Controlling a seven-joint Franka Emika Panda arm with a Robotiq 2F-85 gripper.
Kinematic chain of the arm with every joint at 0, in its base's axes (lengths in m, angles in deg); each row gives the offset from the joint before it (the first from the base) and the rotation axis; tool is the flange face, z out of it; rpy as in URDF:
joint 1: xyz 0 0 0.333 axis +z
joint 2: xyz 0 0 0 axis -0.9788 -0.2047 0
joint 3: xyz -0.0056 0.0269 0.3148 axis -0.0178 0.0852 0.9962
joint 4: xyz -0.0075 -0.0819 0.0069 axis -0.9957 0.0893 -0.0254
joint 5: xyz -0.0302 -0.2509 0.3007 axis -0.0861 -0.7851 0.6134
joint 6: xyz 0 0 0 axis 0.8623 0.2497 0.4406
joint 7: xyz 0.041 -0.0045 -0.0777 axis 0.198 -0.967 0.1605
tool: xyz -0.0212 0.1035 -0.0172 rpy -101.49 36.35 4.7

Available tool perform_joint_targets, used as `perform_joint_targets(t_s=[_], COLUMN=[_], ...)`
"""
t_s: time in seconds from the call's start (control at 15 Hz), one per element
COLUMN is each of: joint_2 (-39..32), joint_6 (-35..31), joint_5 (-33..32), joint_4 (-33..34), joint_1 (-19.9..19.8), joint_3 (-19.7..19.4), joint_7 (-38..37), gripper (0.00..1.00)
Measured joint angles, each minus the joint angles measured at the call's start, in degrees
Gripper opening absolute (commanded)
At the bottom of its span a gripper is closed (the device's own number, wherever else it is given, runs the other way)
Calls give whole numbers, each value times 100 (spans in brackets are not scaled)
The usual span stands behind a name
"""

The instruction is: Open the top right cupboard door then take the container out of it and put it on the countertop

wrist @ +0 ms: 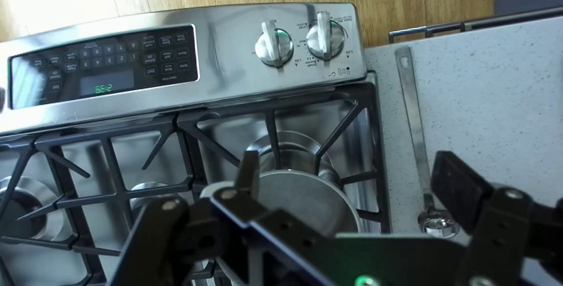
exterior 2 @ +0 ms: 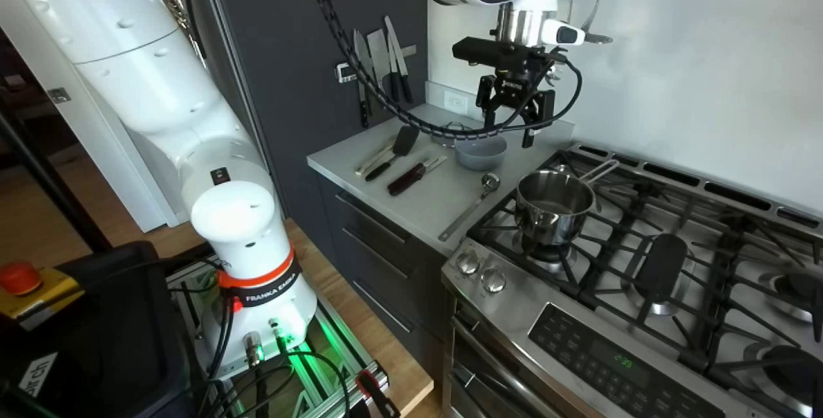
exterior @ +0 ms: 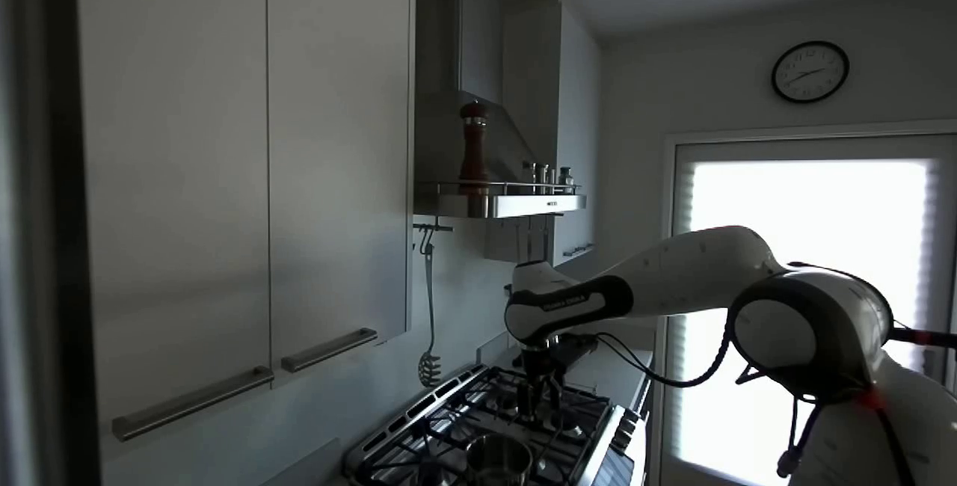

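Observation:
In an exterior view the top right cupboard door (exterior: 336, 134) is the narrower pale panel; it is closed flush, its short bar handle (exterior: 329, 349) near the bottom edge. No container from the cupboard shows; its inside is hidden. Left of the hob lies the pale speckled countertop (exterior 2: 424, 206), which fills the right of the wrist view (wrist: 492, 83). My gripper (exterior 2: 508, 127) points down, high above the border between hob and countertop, away from the door. Its fingers (wrist: 459, 189) stand wide apart with nothing between them, and below them show the saucepan and ladle.
A steel saucepan (exterior 2: 554, 202) with a handle stands on the hob (exterior 2: 675, 263). On the countertop are a ladle (exterior 2: 472, 209), a grey bowl (exterior 2: 480, 153), and several knives and spatulas. The range hood shelf (exterior: 534, 205) holds a pepper mill (exterior: 473, 146). The wider door (exterior: 176, 172) adjoins.

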Motion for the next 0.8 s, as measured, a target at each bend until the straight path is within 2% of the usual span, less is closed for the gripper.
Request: perform_joint_targets(t_s=[0.27,0.4,0.6,0.8], joint_2=[49,123,236,295], joint_6=[80,380,973,1290], joint_5=[79,323,722,1041], joint_4=[101,216,428,557], joint_1=[127,249,394,523], joint_3=[240,425,723,1006], joint_7=[19,-210,-1056,-1959], gripper=[100,100,100,100])
